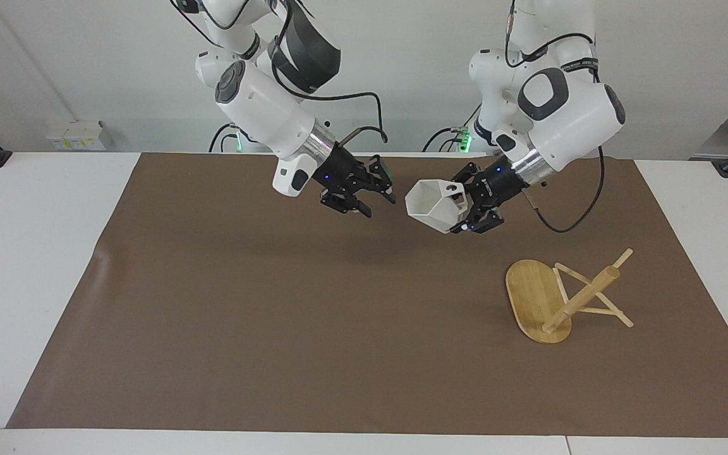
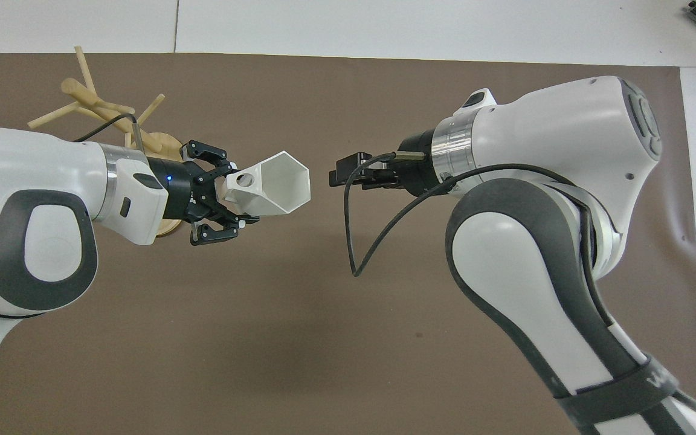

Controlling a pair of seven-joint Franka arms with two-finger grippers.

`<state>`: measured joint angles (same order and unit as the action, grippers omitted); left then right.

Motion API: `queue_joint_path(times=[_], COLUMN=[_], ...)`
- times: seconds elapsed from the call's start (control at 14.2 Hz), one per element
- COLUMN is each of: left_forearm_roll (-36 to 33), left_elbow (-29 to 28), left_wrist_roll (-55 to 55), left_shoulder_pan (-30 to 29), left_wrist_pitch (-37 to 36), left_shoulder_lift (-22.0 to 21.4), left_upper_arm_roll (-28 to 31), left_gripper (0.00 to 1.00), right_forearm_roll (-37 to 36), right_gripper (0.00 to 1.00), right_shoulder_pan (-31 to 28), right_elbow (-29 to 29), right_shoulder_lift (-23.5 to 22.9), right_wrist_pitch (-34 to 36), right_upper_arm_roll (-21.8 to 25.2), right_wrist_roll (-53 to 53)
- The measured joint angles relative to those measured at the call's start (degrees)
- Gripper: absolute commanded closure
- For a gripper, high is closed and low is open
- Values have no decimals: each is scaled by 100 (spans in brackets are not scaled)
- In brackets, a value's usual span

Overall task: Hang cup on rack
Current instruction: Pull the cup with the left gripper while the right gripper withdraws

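The left arm (image 2: 52, 205) hides most of the rack's (image 2: 97, 112) oval base in the overhead view

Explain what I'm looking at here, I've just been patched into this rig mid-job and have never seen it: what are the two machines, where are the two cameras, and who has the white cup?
These are two robot arms, each ending in a two-finger gripper, working over a brown mat on a white table.

One picture is taken from across the table, facing the robots; the other from high above the robots' own end, looking down. They are half a turn apart, so sides swap between them.

The left gripper holds the cup in the air over the mat, its fingers shut on the handle end, the cup's mouth tipped sideways toward the other arm. The right gripper hangs over the mat close by, clear of the cup and holding nothing.

The rack stands on the mat toward the left arm's end of the table. Nothing hangs on it yet.
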<state>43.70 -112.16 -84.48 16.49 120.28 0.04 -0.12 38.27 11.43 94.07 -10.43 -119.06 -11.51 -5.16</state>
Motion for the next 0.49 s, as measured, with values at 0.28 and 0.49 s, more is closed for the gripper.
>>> queue_joint_path(times=[0.28,0.49], left_forearm_roll=[-50,-264], left_elbow=[-11,-17], left_wrist_roll=[-1,139], left_shoulder_pan=[-242,-425], left_wrist_pitch=[-93,-96], left_shoulder_lift=[-118,-178], left_upper_arm_roll=[4,12], left_gripper=[100,100], right_forearm_roll=[-231,-1098], right_gripper=[40,40], right_shoulder_pan=[-405,-665], right_elbow=[-19,-18], right_shoulder_lift=[377,766], right_wrist_pitch=[758,1466], right_upper_arm_roll=[34,50], right_wrist_roll=[0,0])
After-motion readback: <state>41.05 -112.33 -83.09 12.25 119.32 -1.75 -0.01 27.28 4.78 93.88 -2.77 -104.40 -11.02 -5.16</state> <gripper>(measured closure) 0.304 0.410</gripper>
